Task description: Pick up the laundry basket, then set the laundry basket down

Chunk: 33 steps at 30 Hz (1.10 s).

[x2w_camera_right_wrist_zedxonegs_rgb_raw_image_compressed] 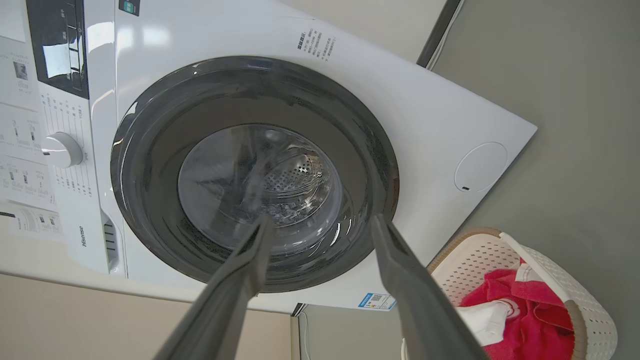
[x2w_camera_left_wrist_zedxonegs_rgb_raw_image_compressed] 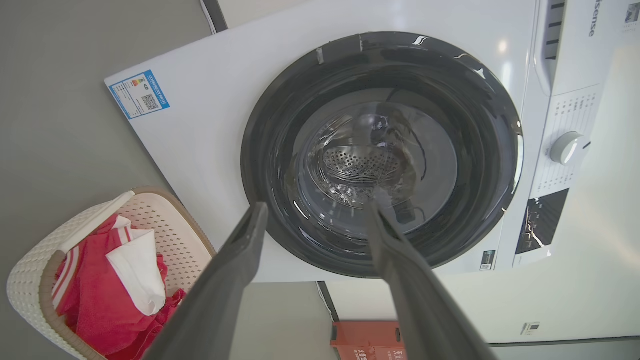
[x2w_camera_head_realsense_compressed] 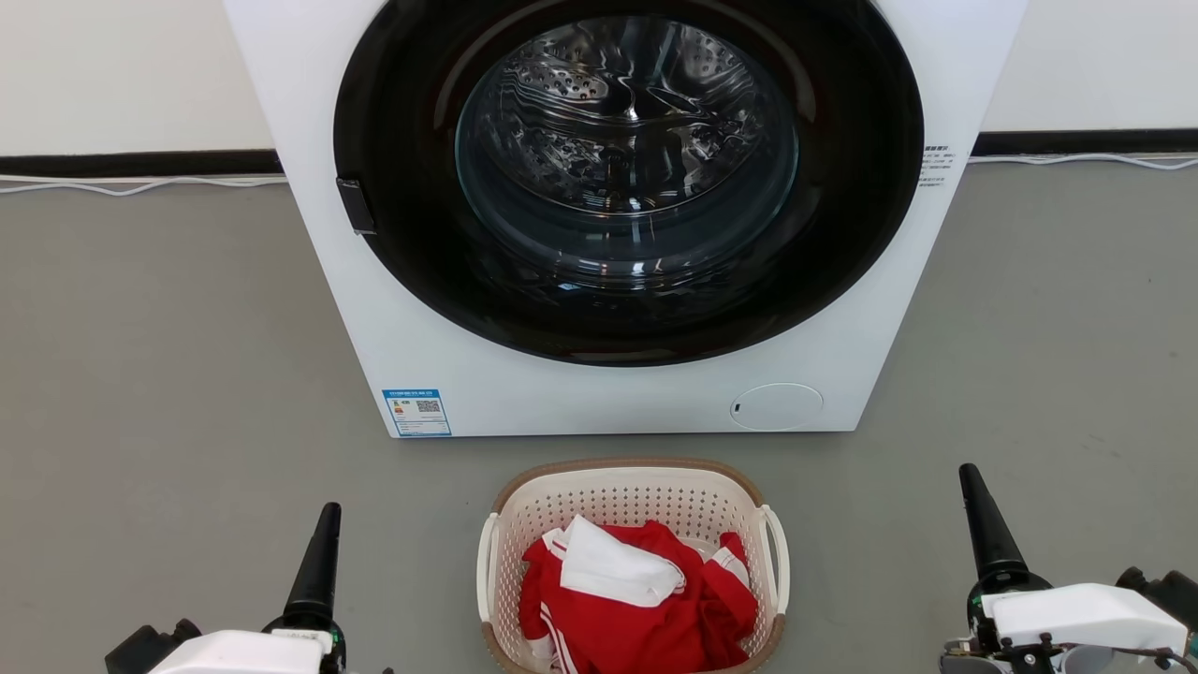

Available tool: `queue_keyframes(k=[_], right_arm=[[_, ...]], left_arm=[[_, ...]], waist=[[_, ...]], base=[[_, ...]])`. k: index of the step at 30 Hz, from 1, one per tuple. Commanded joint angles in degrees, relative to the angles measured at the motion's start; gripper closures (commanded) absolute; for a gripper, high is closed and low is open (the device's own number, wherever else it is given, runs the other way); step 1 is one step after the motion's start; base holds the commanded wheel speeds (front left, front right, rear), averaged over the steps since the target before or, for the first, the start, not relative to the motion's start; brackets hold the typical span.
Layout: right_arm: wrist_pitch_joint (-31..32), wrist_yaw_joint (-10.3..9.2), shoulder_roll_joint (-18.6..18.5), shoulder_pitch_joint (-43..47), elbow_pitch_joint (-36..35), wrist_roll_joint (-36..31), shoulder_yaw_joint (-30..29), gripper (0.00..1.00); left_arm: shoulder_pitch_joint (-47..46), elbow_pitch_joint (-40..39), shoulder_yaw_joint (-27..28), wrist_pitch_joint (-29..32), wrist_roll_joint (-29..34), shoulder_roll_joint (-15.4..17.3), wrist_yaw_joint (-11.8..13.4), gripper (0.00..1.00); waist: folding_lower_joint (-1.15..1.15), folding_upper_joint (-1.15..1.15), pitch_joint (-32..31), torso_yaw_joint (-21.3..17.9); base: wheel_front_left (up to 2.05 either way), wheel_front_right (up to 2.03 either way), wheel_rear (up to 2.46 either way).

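Laundry basket (x2w_camera_head_realsense_compressed: pixel 629 503) | cream perforated plastic, tan woven-look rim, white loop handles | is seen set upright just in front of the washing machine (x2w_camera_head_realsense_compressed: pixel 524 384) | is filled with red-and-white clothing (x2w_camera_head_realsense_compressed: pixel 655 618)

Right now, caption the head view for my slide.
Laundry basket of red-and-white clothes before the washing machine, left hand and right hand flanking it.
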Motion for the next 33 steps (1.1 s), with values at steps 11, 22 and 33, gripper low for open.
queue_keyframes(k=[11, 22, 33], right_arm=[[-2.5, 0.19, -0.9, -1.1, -3.3, -12.6, 2.2, 0.00], [-4.2, 0.23, -1.2, -1.1, -3.5, -22.0, 2.7, 0.00], [-6.1, 0.27, -1.2, -1.1, -3.2, -31.4, 2.5, 0.00]], left_arm=[[-0.6, -3.1, -0.4, -2.3, 11.0, 0.6, 0.3, 0.00], [-0.2, -4.1, -0.7, -3.9, 21.3, 0.7, 0.3, 0.00], [0.4, -4.9, -0.3, -5.8, 31.0, 0.8, 0.2, 0.00]], waist=[[0.00, 0.00, -0.2, -0.2], [0.00, 0.00, -0.2, -0.3], [0.00, 0.00, -0.3, -0.4]], base=[[0.00, 0.00, 0.00], [0.00, 0.00, 0.00], [0.00, 0.00, 0.00]])
